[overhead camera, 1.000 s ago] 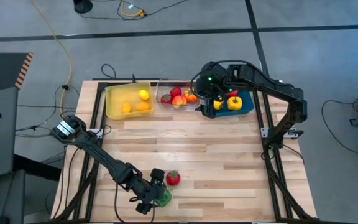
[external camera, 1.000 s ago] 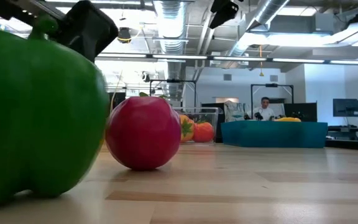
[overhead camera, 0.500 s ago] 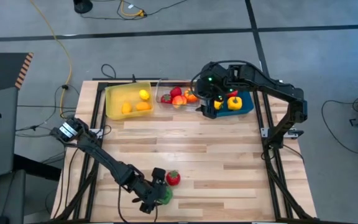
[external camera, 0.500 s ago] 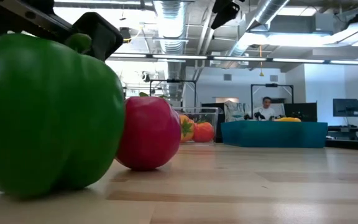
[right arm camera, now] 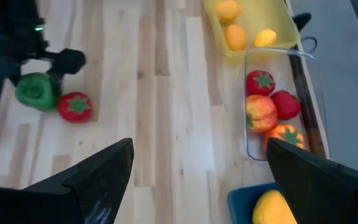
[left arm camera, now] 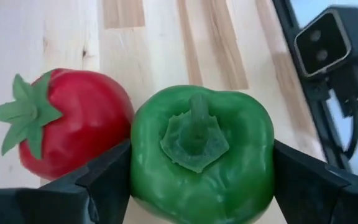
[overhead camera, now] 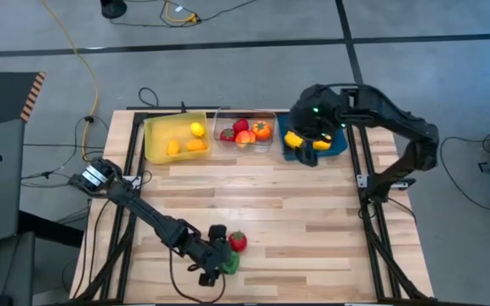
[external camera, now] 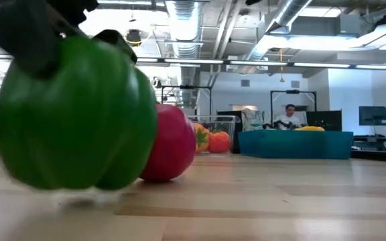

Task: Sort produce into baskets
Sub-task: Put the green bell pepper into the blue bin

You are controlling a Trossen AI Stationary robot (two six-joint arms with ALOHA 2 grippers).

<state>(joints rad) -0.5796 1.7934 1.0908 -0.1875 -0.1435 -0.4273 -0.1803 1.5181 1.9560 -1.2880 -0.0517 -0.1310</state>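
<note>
Light wood plank table (overhead camera: 296, 221) on a dark metal frame, grey floor w/ cables around it; beyond the far edge, an open workshop w/ ceiling ducts, monitors and a seated person (external camera: 287, 116) far off.

Three bins line the far edge: yellow bin (overhead camera: 153, 136) w/ a lemon and two orange citrus, clear bin (overhead camera: 272, 127) w/ red berries, a peach-toned fruit and an orange pepper, blue bin (overhead camera: 340, 144) w/ a yellow pepper. Grouping looks like sort by type, so peppers likely go in blue.

Left gripper (overhead camera: 219, 263) is down at the near edge of the table. Its fingers are closed round a green pepper (left arm camera: 202, 152), one on each side, stem up. In the low view the pepper looks just clear of the wood, prob. being lifted. A red berry w/ green top (left arm camera: 70, 130) sits touching or just beside the pepper, still on the table, not gripped; it's the other loose piece.

Right gripper (overhead camera: 306, 146) hangs over the blue bin's near-left corner. Its fingers (right arm camera: 98, 171) are spread wide, nothing between them; looks like it's free for the next piece.

Est. progress: most produce binned; pepper in hand, berry left
</note>
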